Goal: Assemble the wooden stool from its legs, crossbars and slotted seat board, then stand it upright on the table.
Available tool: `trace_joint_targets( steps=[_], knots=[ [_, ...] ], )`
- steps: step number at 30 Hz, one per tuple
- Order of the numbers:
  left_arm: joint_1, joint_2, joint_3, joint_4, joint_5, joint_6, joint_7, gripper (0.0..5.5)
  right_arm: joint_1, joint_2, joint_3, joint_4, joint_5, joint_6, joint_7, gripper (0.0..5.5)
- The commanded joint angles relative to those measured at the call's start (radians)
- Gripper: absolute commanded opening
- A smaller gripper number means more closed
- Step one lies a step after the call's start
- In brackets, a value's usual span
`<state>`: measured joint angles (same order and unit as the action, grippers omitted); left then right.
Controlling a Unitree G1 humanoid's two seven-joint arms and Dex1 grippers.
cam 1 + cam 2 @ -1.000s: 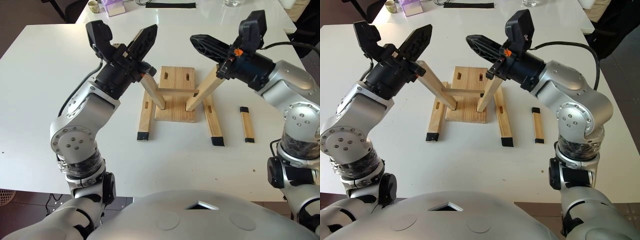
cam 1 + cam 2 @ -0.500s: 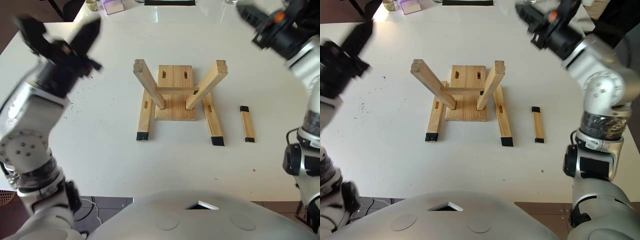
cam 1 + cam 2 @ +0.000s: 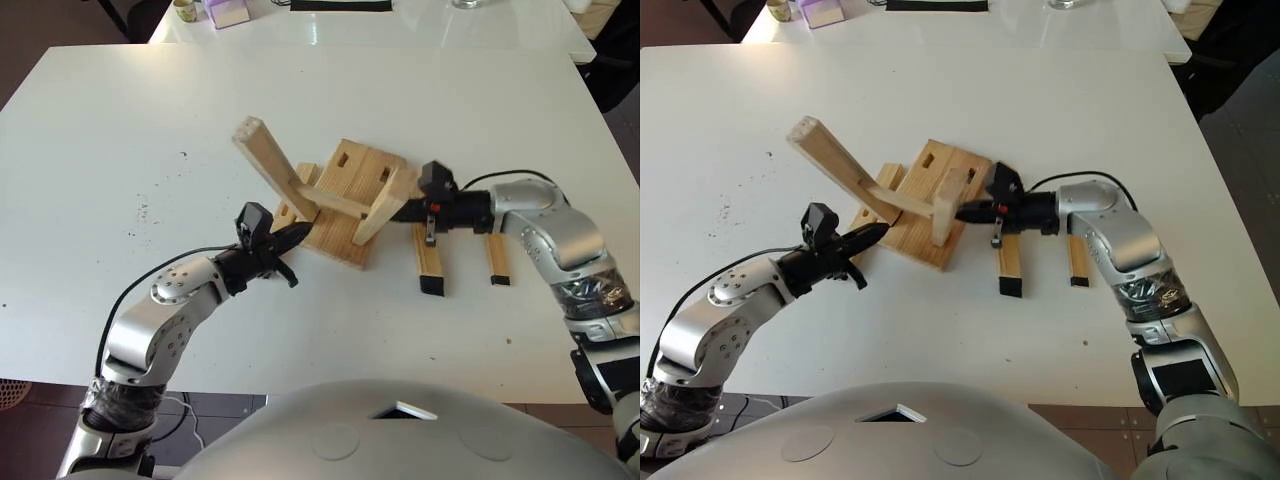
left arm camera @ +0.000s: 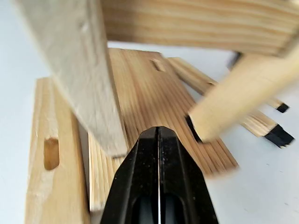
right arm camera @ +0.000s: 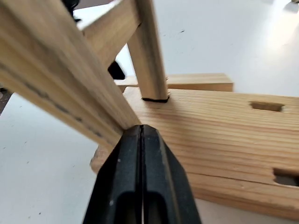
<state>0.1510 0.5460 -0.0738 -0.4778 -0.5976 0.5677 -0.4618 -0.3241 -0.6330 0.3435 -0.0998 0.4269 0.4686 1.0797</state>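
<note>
The left gripper (image 3: 298, 232) is down low over the white surface (image 3: 130, 120). Its two black fingers are pressed flat together and there is nothing between them. Its tip is right at the near edge of the slotted seat board (image 3: 350, 200), close to the foot of the tall leg (image 3: 272, 168). I cannot tell if it touches the wood. The right gripper (image 3: 399, 210) is low too, on the other side of the board. Its fingers are squeezed tight together as well, and it has hold of nothing. Its tip points at the board's right edge, just beside the short-looking leg (image 3: 383, 205). The seat board lies in the middle of the surface, turned at a slant. The two legs stick up out of it and lean away from each other. A thin crossbar (image 3: 335, 203) joins them. Another leg (image 4: 51, 186), with a slot in it, lies flat just beside the board on the left gripper's side. One more leg (image 3: 428, 262), with a black end, lies flat on the surface under the right arm. A short bar (image 3: 497, 262) lies near it, farther to the right.
</note>
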Motion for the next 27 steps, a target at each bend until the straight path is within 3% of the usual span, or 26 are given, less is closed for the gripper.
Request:
trace_joint_targets(
  steps=[1, 6, 11, 13, 17, 21, 27],
  knots=[
    [-0.019, -0.007, 0.008, 0.073, 0.089, -0.013, 0.032, 0.0, 0.058, 0.08, 0.094, -0.027, -0.065, -0.001, -0.043, 0.02],
    [-0.034, -0.013, 0.037, 0.12, 0.124, -0.021, 0.025, 0.0, 0.122, 0.195, 0.069, -0.099, -0.047, 0.064, -0.184, 0.02],
    [0.0, -0.002, 0.146, 0.085, 0.045, -0.002, -0.016, 0.0, 0.076, 0.132, -0.134, -0.115, -0.02, 0.07, -0.238, 0.02],
    [0.057, 0.022, 0.205, 0.052, -0.008, 0.018, -0.061, 0.0, -0.043, 0.12, -0.161, 0.062, -0.115, -0.004, -0.294, 0.02],
    [0.166, 0.093, 0.243, -0.002, -0.046, 0.038, -0.175, 0.0, -0.271, 0.166, -0.091, 0.544, -0.347, -0.205, -0.427, 0.02],
    [0.259, 0.161, 0.143, -0.035, 0.024, 0.04, -0.245, 0.0, -0.429, 0.244, -0.036, 0.927, -0.45, -0.325, -0.434, 0.02],
    [0.113, 0.051, -0.016, 0.032, 0.116, 0.065, -0.15, 0.0, -0.455, 0.262, 0.017, 1.007, -0.49, -0.371, -0.22, 0.02]
  ],
)
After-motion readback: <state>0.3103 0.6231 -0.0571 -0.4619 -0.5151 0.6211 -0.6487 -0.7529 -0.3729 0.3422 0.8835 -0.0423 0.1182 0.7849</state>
